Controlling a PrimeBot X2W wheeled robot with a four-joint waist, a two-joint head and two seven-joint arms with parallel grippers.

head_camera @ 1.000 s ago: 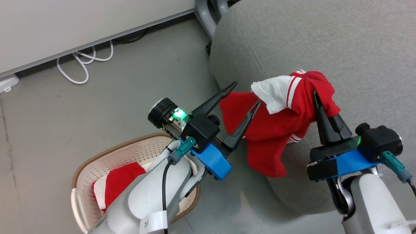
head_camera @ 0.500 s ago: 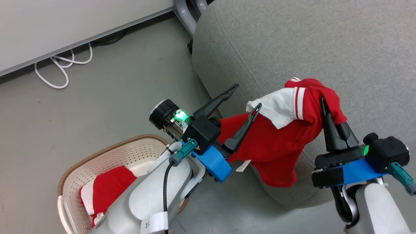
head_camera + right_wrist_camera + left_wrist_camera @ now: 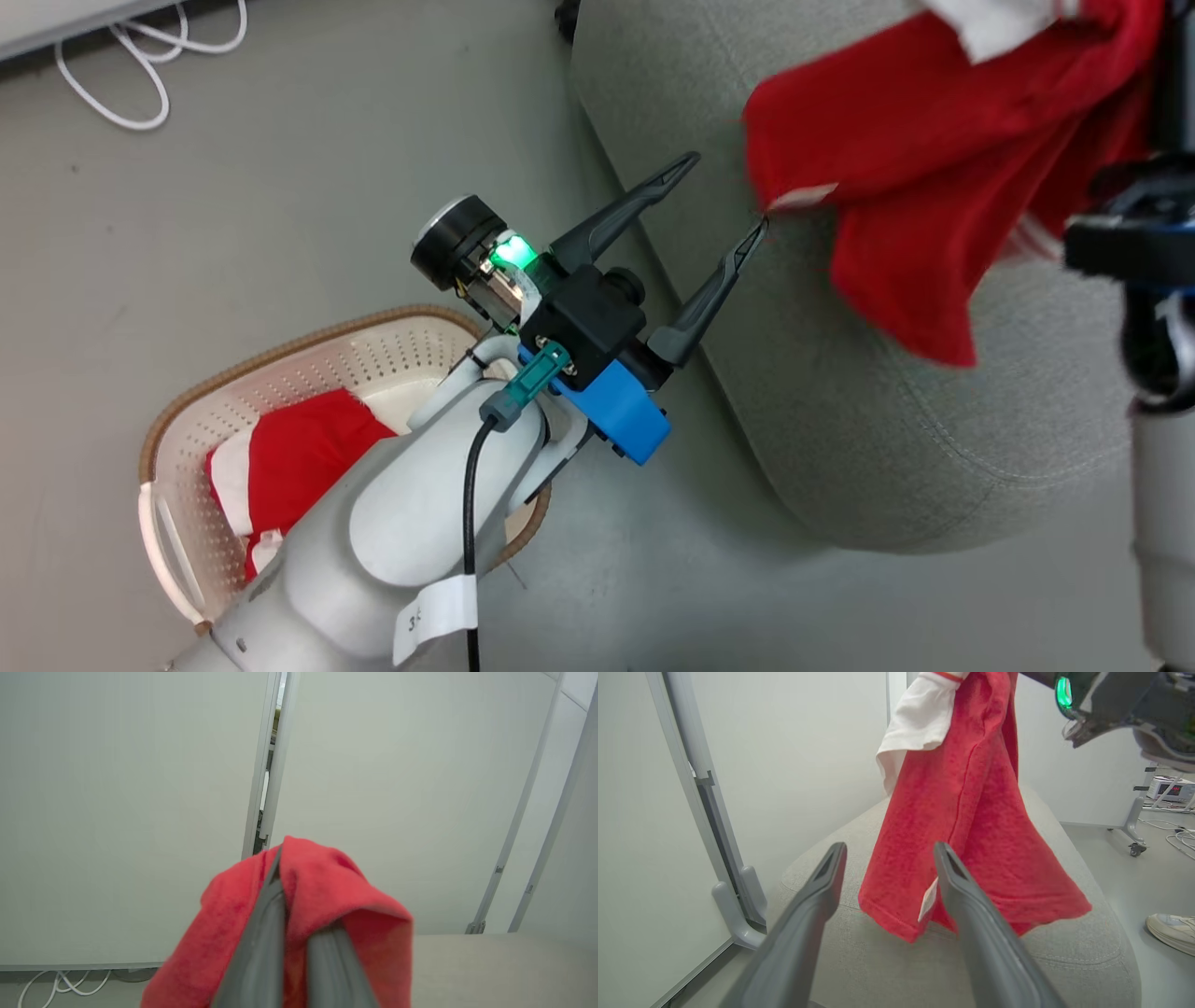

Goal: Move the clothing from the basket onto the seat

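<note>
Held aloft: bright-red fabric garment (image 3: 934, 159) with a white sleeve panel, pinched between the pressed-together dark fingers of the right gripper (image 3: 280, 891) and hanging over the rounded corner of the large grey woven-fabric seat cushion (image 3: 840, 401). Beside it, left gripper (image 3: 726, 191) spread wide and empty at the seat's edge, one fingertip just beside the garment's lower corner.

In the head view, at the lower left: cream-white perforated plastic basket (image 3: 308, 341) with a brown woven-look rim on the grey floor, a second red-and-white garment (image 3: 299, 448) bunched inside it, well apart from the seat.

From the left wrist, looking along the open fingers: small white tag (image 3: 928, 900) at the hanging hem, the hem low over the cushion, contact too close to call. On the floor at the far right, a pale shoe (image 3: 1171, 933).

From the right wrist: red cloth draped over both fingers, pale wall panels behind, loops of white cable (image 3: 60, 984) on the floor at the lower left.
</note>
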